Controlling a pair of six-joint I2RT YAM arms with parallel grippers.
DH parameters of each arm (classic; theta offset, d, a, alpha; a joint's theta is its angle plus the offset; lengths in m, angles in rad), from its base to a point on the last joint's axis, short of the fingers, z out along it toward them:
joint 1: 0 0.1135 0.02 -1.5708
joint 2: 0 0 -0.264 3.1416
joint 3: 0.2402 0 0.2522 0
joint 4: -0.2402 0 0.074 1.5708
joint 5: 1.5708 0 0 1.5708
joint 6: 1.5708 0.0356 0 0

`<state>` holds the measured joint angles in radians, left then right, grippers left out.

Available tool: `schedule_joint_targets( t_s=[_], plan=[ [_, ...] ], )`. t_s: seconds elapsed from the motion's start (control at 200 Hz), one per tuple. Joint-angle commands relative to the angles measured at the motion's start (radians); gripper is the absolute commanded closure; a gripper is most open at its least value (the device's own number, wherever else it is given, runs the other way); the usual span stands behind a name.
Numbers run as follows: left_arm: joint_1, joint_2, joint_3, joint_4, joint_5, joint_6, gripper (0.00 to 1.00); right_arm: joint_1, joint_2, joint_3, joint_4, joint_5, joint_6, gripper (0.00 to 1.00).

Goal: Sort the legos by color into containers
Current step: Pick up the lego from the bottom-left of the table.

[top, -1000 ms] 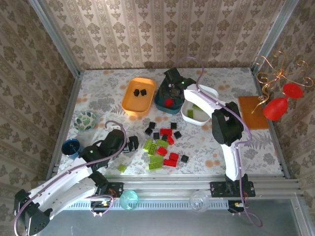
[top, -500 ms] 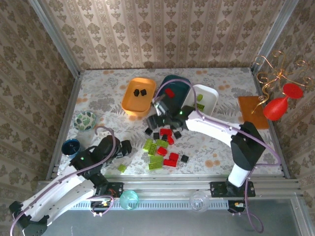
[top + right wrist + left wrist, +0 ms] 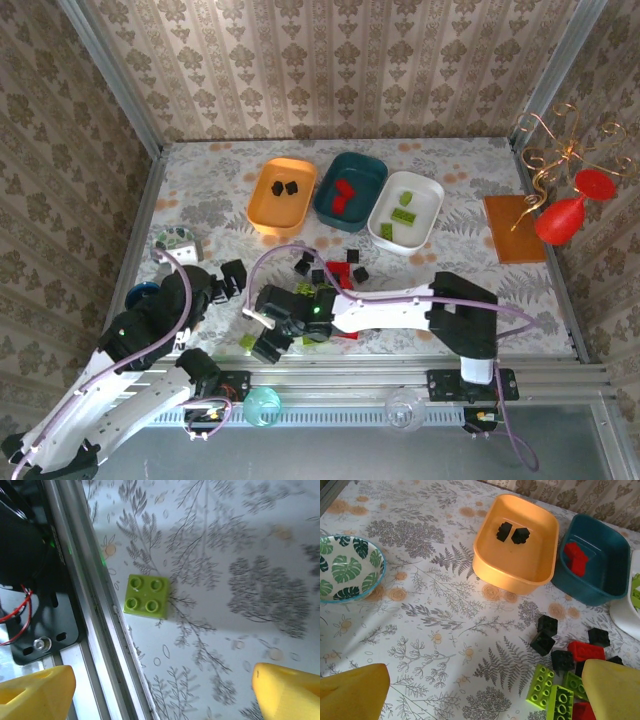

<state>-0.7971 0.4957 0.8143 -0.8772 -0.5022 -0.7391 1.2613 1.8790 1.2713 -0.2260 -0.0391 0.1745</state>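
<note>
**Tubs part filled**

I see two black legos [image 3: 512, 532] in the orange tub [image 3: 505, 577], red legos [image 3: 576, 558] in the teal tub [image 3: 580, 592] and lime legos [image 3: 400, 215] in the white tub [image 3: 428, 190]. The left pincer [image 3: 482, 695] and right pincer [image 3: 162, 690] are both released, the right over a lone lime brick [image 3: 146, 596] on the tabletop [image 3: 240, 540].

White arms [image 3: 110, 400], black joints [image 3: 462, 325], lilac cables [image 3: 285, 248], yellow gripper fingers [image 3: 355, 692].
</note>
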Motion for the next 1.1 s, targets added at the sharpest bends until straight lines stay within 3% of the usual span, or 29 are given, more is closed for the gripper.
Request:
schedule_joint_targets(
  t_s=[0.0, 0.5, 0.81, 1.09],
  plan=[
    [0.007, -0.002, 0.018, -0.046, 0.003, 0.054, 0.00, 0.000, 0.067, 0.058, 0.044, 0.001, -0.025, 0.08],
    [0.012, -0.046, 0.013, -0.067, 0.030, 0.055, 0.00, 0.052, 0.265, 0.211, 0.028, 0.090, -0.082, 0.18],
    [0.013, -0.034, 0.024, -0.055, 0.033, 0.060, 0.00, 0.055, 0.301, 0.248, 0.009, 0.103, -0.095, 0.38],
    [0.015, -0.003, 0.104, -0.058, 0.033, 0.101, 0.00, 0.079, 0.335, 0.283, -0.033, 0.132, -0.117, 0.40]
  ],
)
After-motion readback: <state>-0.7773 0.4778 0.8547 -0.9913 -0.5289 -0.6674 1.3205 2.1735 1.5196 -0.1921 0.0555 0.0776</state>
